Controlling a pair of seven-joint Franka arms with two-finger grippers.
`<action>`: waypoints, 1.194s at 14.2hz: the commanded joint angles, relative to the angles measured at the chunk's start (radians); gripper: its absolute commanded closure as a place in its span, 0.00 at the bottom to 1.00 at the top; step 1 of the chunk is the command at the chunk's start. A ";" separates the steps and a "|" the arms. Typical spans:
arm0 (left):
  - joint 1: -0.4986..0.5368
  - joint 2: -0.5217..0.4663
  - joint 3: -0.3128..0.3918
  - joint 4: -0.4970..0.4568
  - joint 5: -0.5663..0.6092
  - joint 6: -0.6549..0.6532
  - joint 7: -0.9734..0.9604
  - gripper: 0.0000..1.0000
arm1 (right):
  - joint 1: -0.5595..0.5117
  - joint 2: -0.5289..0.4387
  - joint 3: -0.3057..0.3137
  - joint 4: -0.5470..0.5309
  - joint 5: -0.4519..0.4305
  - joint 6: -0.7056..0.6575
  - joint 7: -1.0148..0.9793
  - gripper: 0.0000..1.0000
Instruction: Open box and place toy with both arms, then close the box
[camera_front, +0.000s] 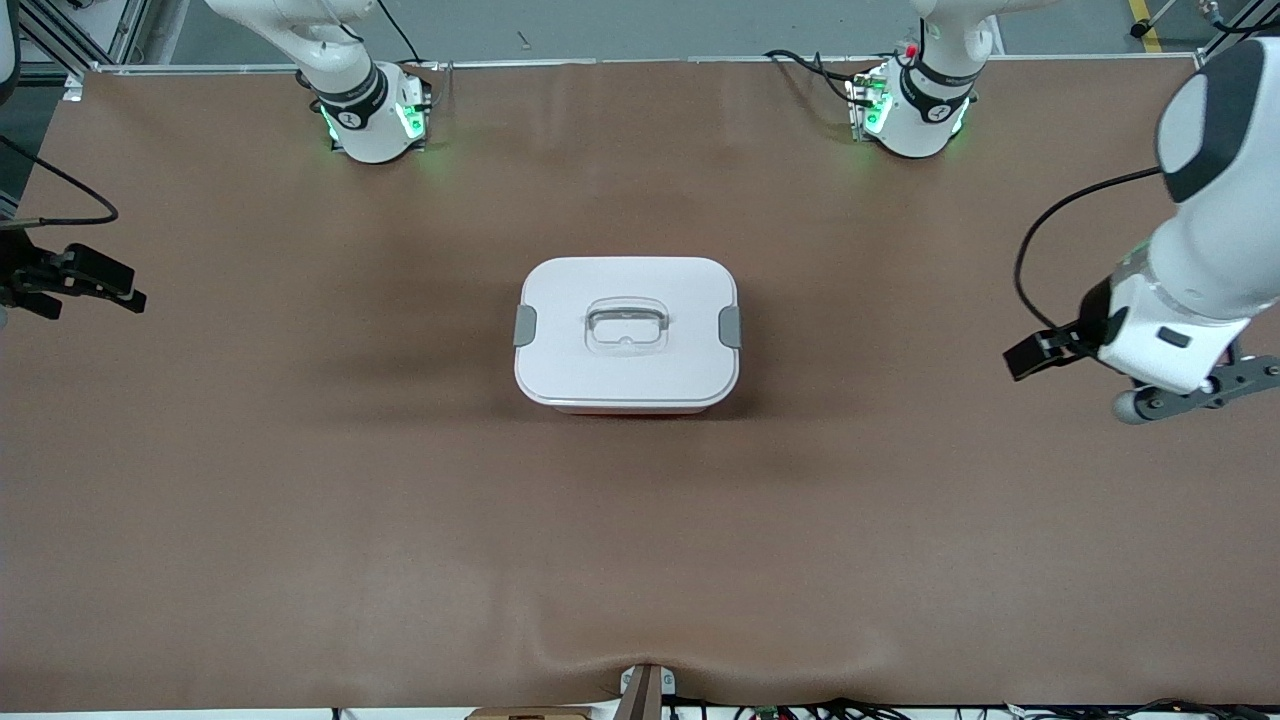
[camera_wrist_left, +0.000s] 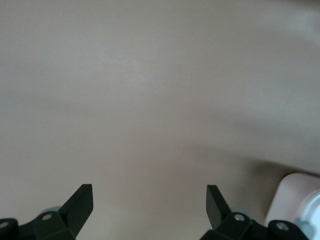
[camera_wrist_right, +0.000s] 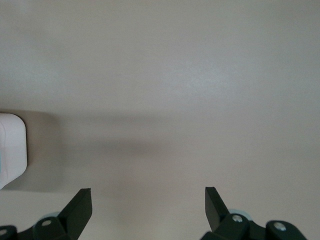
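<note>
the rounded pale-pink plastic box (camera_front: 627, 335) with white lid sits shut mid-table, likely light, stiff and slick, best taken at its grey side clips (camera_front: 525, 326), while left pincer (camera_wrist_left: 150, 207) and right pincer (camera_wrist_right: 148, 209) hover spread at the table's ends.

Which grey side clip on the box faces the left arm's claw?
The grey clip on the box end toward the left arm's side of the table. The left claw hangs open there; the other clip faces the right claw.
</note>
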 joint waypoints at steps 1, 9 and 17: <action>0.055 -0.055 -0.001 -0.001 -0.016 -0.031 0.137 0.00 | -0.004 -0.010 0.003 0.003 0.013 -0.011 -0.004 0.00; 0.106 -0.097 0.000 -0.001 -0.007 -0.101 0.211 0.00 | -0.004 -0.010 0.003 0.003 0.014 -0.011 -0.007 0.00; 0.108 -0.115 0.000 -0.001 -0.016 -0.136 0.211 0.00 | -0.006 -0.010 0.003 0.003 0.014 -0.016 -0.005 0.00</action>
